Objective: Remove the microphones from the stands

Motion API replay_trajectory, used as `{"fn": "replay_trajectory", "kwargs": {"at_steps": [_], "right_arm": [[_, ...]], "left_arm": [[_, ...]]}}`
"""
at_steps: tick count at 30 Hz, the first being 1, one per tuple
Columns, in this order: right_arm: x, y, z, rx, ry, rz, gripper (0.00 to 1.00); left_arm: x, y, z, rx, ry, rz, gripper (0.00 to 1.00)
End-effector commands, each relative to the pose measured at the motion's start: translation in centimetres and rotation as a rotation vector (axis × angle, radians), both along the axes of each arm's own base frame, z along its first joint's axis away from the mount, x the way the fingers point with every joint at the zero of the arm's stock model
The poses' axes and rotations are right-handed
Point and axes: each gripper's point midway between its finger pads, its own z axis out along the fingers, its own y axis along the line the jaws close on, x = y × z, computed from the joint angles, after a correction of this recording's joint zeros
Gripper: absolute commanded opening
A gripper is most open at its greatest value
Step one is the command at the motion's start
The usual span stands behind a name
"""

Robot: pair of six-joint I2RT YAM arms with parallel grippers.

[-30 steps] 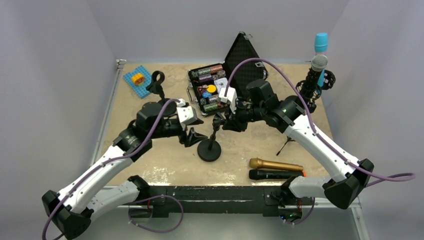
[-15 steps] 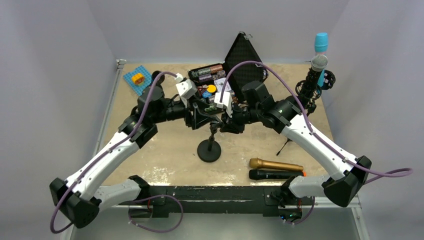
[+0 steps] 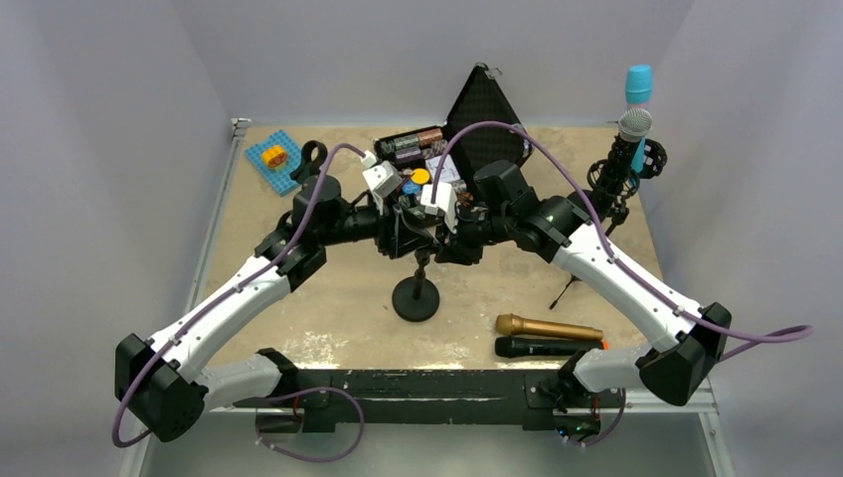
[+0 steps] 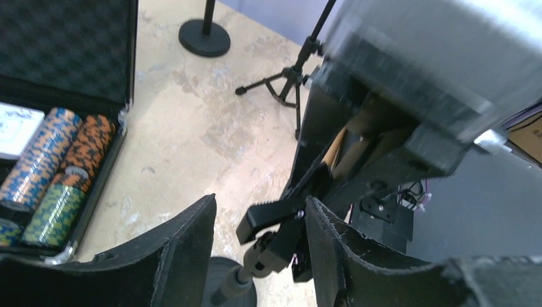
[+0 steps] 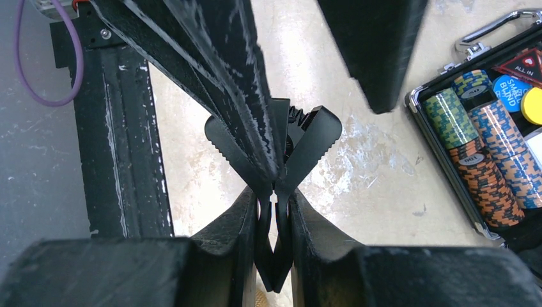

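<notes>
A short black mic stand with a round base [image 3: 416, 298] stands mid-table, topped by a spring clip [image 4: 276, 216]. I see no microphone in that clip. My right gripper [image 3: 439, 241] is shut on the clip's two handles [image 5: 275, 230], and its toothed ends [image 5: 313, 137] stand apart. My left gripper [image 3: 406, 231] is open, its fingers [image 4: 185, 243] on either side of the clip [image 5: 275, 147] without touching it. A gold microphone [image 3: 549, 327] and a black microphone [image 3: 547, 347] lie on the table at the front right. A silver-headed microphone [image 3: 634, 124] sits in a stand at the back right.
An open case of poker chips [image 3: 416, 157] lies right behind both grippers and also shows in the left wrist view [image 4: 57, 173]. A blue plate [image 3: 270, 159] and a black clip stand [image 3: 313, 164] are back left. A small tripod [image 3: 570, 288] and a blue microphone [image 3: 637, 84] are at the right.
My left arm has moved a short way sideways, and its open fingers now straddle the clip. My right gripper has kept its hold on the clip handles.
</notes>
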Motion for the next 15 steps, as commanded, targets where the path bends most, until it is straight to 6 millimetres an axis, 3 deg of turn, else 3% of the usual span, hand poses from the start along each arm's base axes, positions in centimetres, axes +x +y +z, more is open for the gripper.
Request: {"fn": "replay_trajectory", "kwargs": {"at_steps": [1,6,15], "right_arm": [[0.2,0.2,0.8,0.021,-0.031,-0.009,0.00],[0.3,0.3,-0.1,0.005,-0.020,-0.003,0.00],[0.3,0.6,-2.0,-0.017,0.011,-0.009,0.00]], "left_arm": [[-0.5,0.6,-2.8,0.046,0.053,0.012,0.57],[-0.1,0.9,-5.6,0.094,0.085,0.039,0.54],[-1.5,2.1,-9.7,0.159,0.122,0.032,0.54]]}}
